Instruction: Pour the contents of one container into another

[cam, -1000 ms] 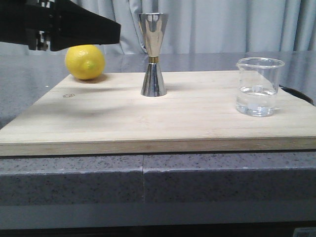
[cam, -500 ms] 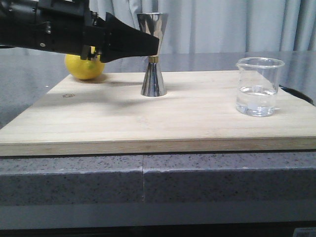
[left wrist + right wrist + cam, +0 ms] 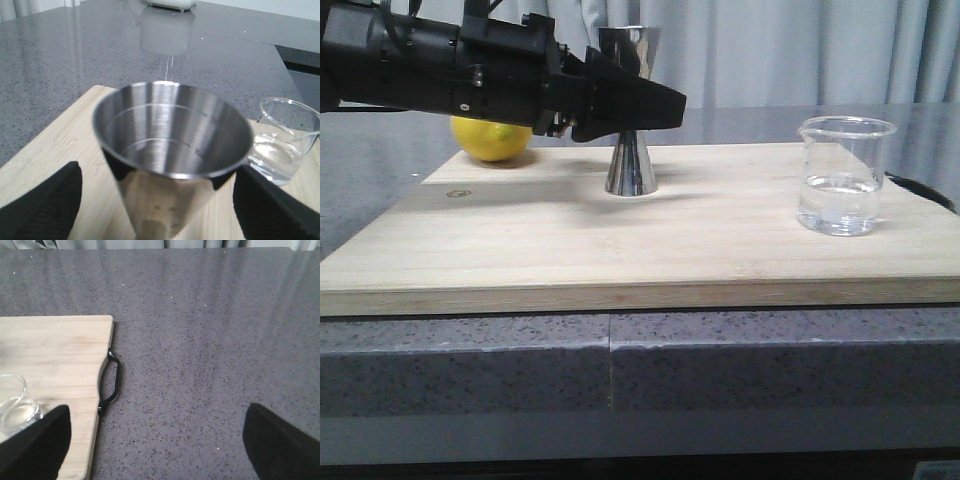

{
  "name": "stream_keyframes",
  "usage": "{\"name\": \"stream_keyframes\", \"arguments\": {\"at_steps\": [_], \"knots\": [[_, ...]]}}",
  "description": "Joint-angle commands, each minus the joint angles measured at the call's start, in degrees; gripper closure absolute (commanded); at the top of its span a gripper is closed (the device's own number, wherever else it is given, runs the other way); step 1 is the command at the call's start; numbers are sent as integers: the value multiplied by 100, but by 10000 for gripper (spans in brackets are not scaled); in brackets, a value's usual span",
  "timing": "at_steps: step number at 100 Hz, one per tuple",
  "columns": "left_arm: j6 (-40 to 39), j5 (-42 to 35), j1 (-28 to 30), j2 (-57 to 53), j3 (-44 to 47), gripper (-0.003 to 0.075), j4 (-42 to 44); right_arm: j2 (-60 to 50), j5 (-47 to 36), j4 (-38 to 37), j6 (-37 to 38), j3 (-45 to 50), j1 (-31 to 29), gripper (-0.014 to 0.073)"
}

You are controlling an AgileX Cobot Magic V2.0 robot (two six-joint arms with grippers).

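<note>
Left gripper (image 3: 655,108) has advanced rightward since the earlier frame, its fingers (image 3: 40,210) now spread wide either side of the jigger (image 3: 631,110) — not clamping it. Wooden board (image 3: 650,240): beaker (image 3: 844,175) part-filled, right side; jigger upright, mid-rear; lemon (image 3: 492,138) far left. Right gripper (image 3: 155,450): parted wide, empty, above the countertop (image 3: 210,340).

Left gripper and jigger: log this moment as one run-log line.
left gripper: open, fingers either side of jigger, no contact seen | beaker: upright on board, part full | right gripper: open, empty | pour: not started
</note>
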Motion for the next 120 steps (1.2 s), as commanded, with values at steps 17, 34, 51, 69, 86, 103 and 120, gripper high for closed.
{"name": "stream_keyframes", "arguments": {"at_steps": [17,34,51,69,86,103,120], "knots": [[-62,335,-61,-281,-171,265,-478,76,-364,-17,-62,-208,4,-38],[-62,358,-61,-281,-171,429,-478,76,-364,-17,-62,-208,4,-38],[-62,370,-61,-281,-171,503,-478,76,-364,-17,-62,-208,4,-38],[-62,574,-61,-291,-171,503,-478,76,-364,-17,-62,-208,4,-38],[-62,718,-61,-292,-298,504,-478,76,-364,-17,-62,-208,4,-38],[-71,947,-61,-292,-444,504,-478,76,-355,-17,-62,-208,4,-38],[-170,1173,-61,-304,-586,504,-478,76,-351,-17,-62,-208,4,-38]]}}
